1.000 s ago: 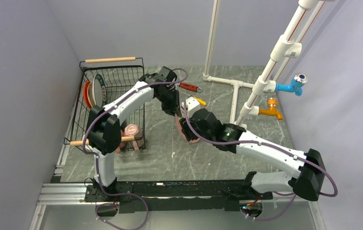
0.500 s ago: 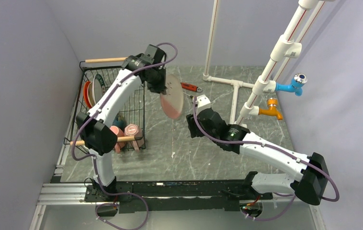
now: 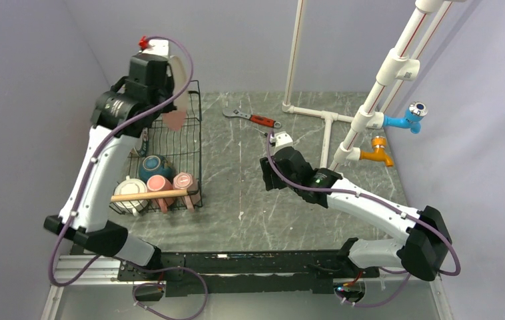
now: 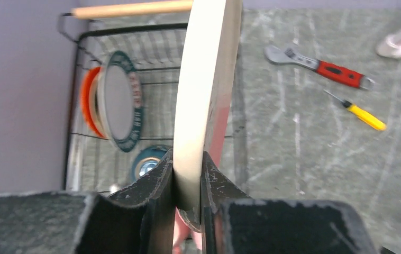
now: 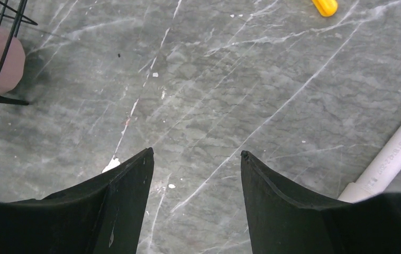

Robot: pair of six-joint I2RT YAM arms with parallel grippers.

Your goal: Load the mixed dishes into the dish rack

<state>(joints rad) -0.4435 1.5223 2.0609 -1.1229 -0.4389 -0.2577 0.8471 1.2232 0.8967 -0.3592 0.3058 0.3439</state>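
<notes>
One rack holds three plates, an orange plate, a cream plate and a lettered plate, one bowl, two pink mugs and one white mug. Over the rack is a fourth plate. Right of the rack lie one wrench and one screwdriver.

Colour log, for your check.
- Held plate in your left gripper: cream edge, pink face. Fingers black.
- Left of that gripper: dish rack, black wire with pale wooden handles. In it are an orange-red plate, a cream plate, a lettered plate with a dark teal rim and white letters, and a dark teal bowl.
- Right of it: wrench, red handle and grey head; screwdriver, yellow handle.
- Under your black right gripper: table, grey-green with white veins.
</notes>
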